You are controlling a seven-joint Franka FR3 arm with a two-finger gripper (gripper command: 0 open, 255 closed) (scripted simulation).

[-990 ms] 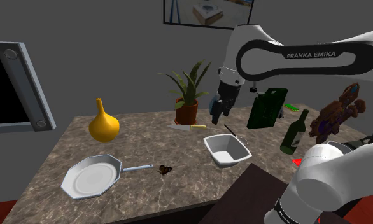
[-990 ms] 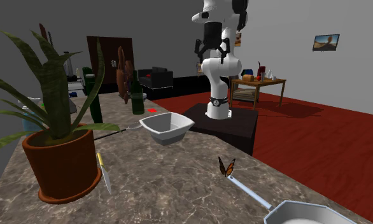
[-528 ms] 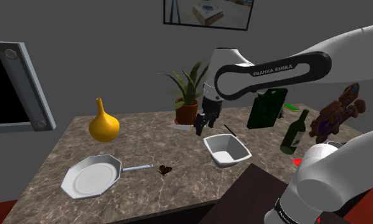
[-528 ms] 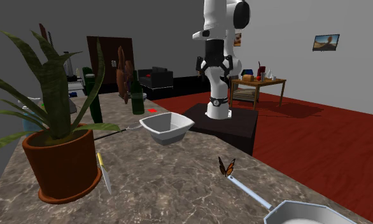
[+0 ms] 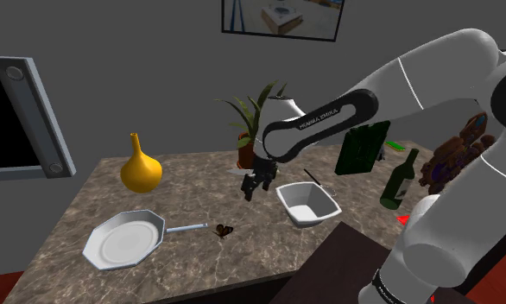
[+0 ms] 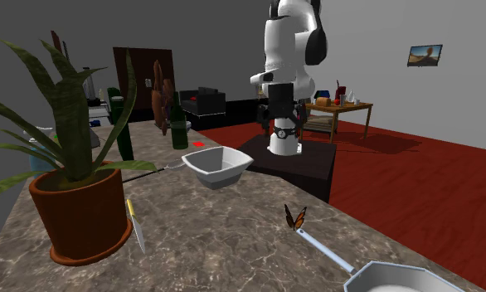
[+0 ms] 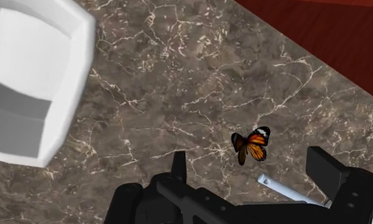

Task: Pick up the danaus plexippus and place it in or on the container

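The claw (image 5: 254,184) hangs above the counter, fingers wide apart and empty. The butterfly (image 7: 251,145) rests on the marble ahead of the fingertips, in line with their gap. The pan handle (image 7: 282,188) lies just beside it, and the white bowl (image 7: 32,76) well outside one finger.

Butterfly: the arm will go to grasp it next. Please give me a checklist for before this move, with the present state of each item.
1. End effector open: ok, its fingers stand apart in the wrist view.
2. Butterfly in sight on the counter: ok.
3. Butterfly lined up between the fingers: ok in the wrist view.
4. End effector low enough to close: not ok, it hangs well above the counter.
5. Free room around the butterfly: not ok, the end of the pan handle lies close beside it; touching or not, cannot tell.
6. Bowl empty and upright: ok.
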